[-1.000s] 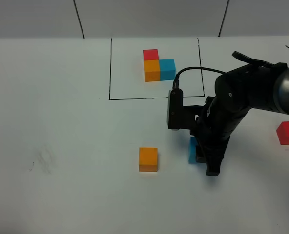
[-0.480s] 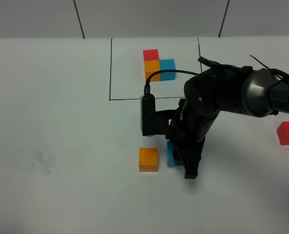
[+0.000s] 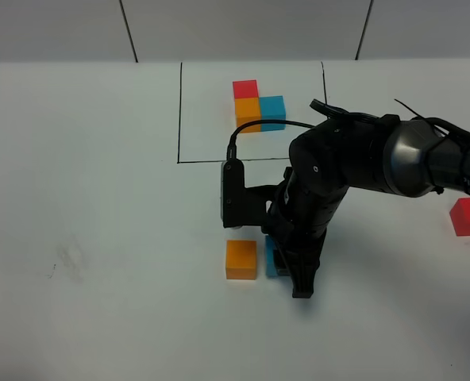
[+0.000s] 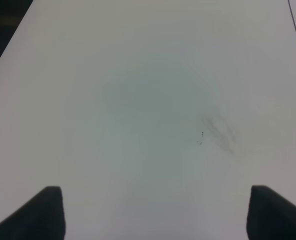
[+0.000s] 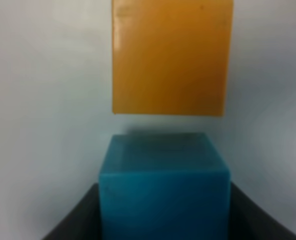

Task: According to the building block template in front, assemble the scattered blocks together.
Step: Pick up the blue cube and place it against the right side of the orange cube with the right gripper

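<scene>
White worktop [image 3: 100,175] against a grey panelled wall [image 3: 243,28], faint smudge [image 3: 67,263] at left; left claw [image 4: 160,212] spread wide, empty. Centre: black-framed 3-cube template [image 3: 257,106]; nearer the camera, orange block [image 3: 240,259]; right claw [image 5: 163,215] clamped on the blue block [image 3: 271,260], just beside the orange block; red block [image 3: 469,216] at far right.

Table [image 3: 100,198] bears orange cube [image 3: 240,259], red cube [image 3: 468,217], template [image 3: 255,111]; blue cube [image 3: 271,266] perhaps.

High exterior camera looks steeply down on the white counter [image 3: 100,333]. Left wrist camera faces bare counter, sharing its scuff mark [image 4: 219,132]. Right wrist camera, very close, shares the blue cube [image 5: 163,195] and orange cube [image 5: 172,57] at exterior lower centre.
</scene>
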